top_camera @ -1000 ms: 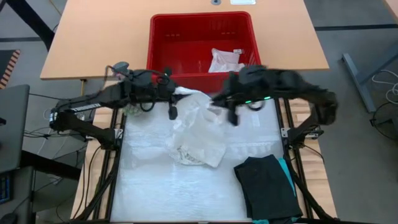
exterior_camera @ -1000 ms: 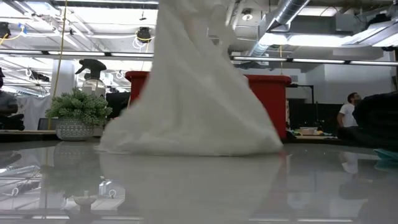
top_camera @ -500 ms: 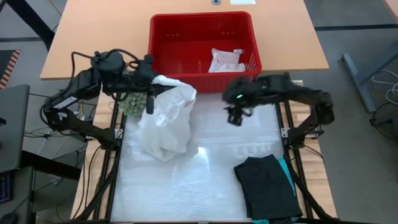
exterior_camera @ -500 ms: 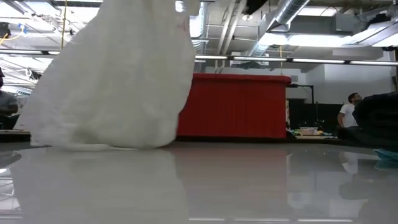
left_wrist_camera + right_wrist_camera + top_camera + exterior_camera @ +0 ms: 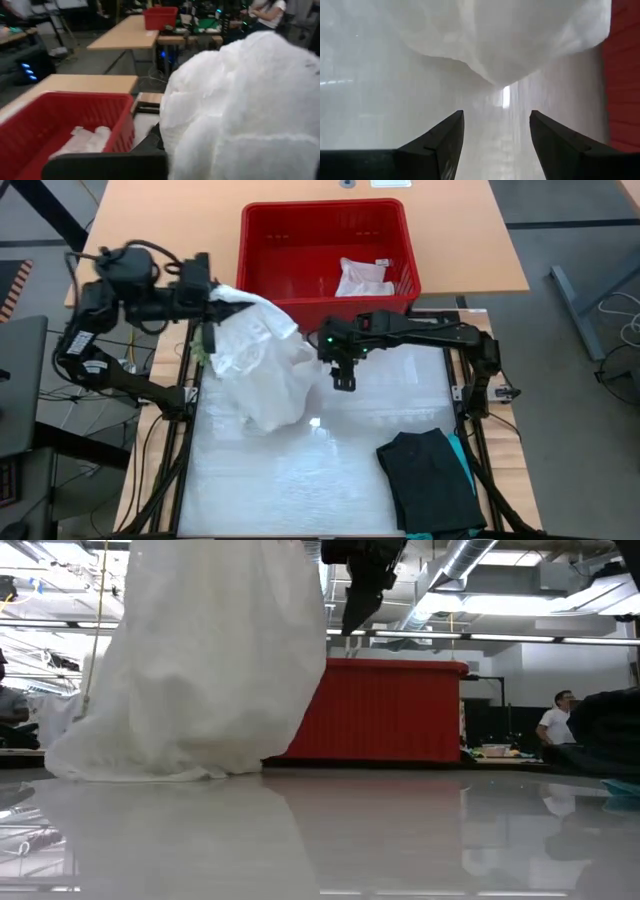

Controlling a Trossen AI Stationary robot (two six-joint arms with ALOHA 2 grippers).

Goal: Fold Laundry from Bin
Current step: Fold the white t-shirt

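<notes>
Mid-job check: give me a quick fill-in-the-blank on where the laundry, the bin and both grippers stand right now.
1. The left gripper is shut on the large ____ top.
2. The right gripper hangs empty with its fingers ____.
3. One small white cloth lies inside the ____ bin.
4. The black garment lies on the table near the ____ arm.

Missing words: white; open; red; right
</notes>
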